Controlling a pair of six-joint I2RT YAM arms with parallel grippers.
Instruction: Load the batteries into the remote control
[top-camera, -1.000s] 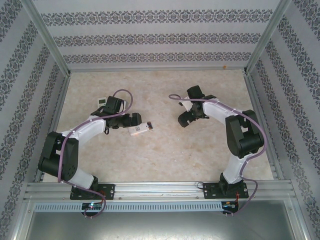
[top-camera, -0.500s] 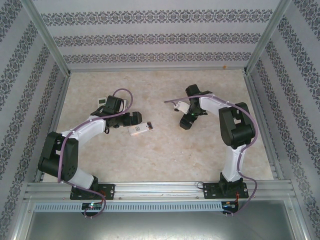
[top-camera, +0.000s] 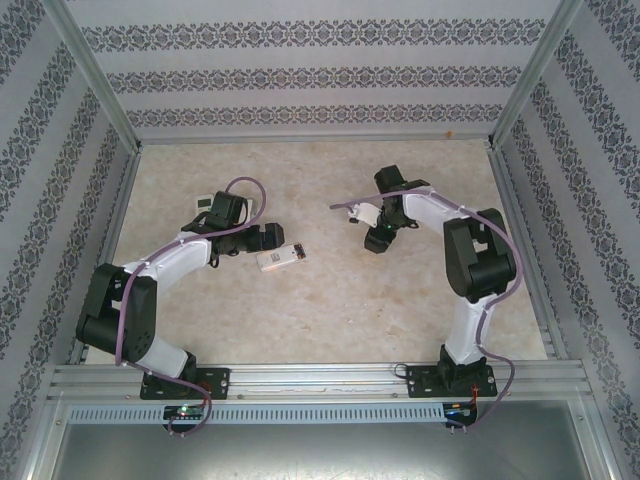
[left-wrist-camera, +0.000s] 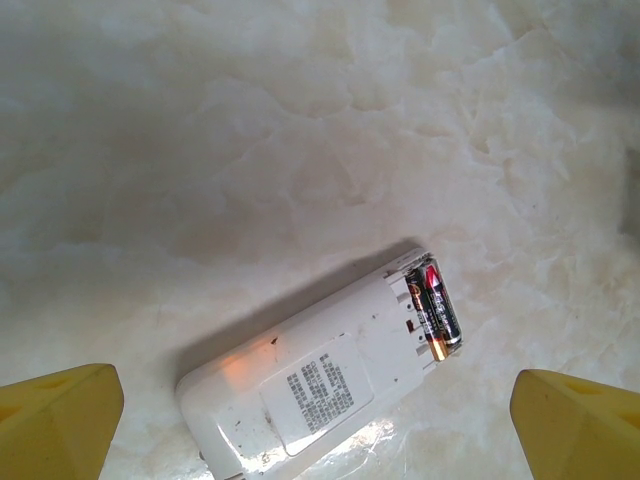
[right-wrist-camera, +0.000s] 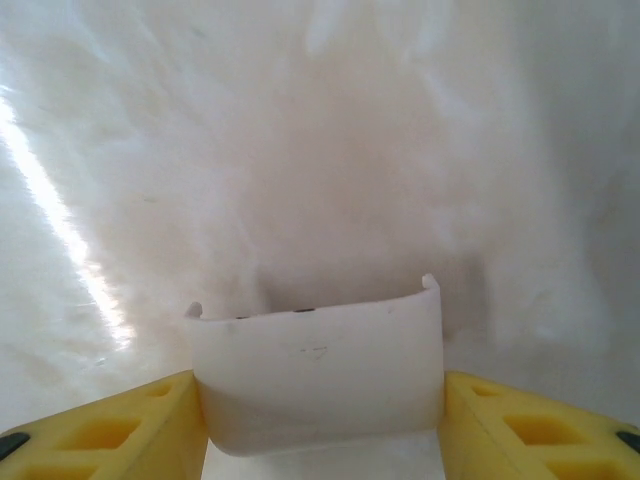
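Right tool (right-wrist-camera: 320, 425) clenched on battery cover (right-wrist-camera: 318, 375); left tool (left-wrist-camera: 320, 420) released over remote control (left-wrist-camera: 300, 395), batteries (left-wrist-camera: 437, 310) seated at its 2 o'clock end

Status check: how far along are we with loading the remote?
Done: batteries sit in the open compartment of the remote, which lies face down. In hand: the right gripper clamps a white cover, likely the battery door, away from the remote; the left gripper is open above the remote. Left: fitting that cover on.
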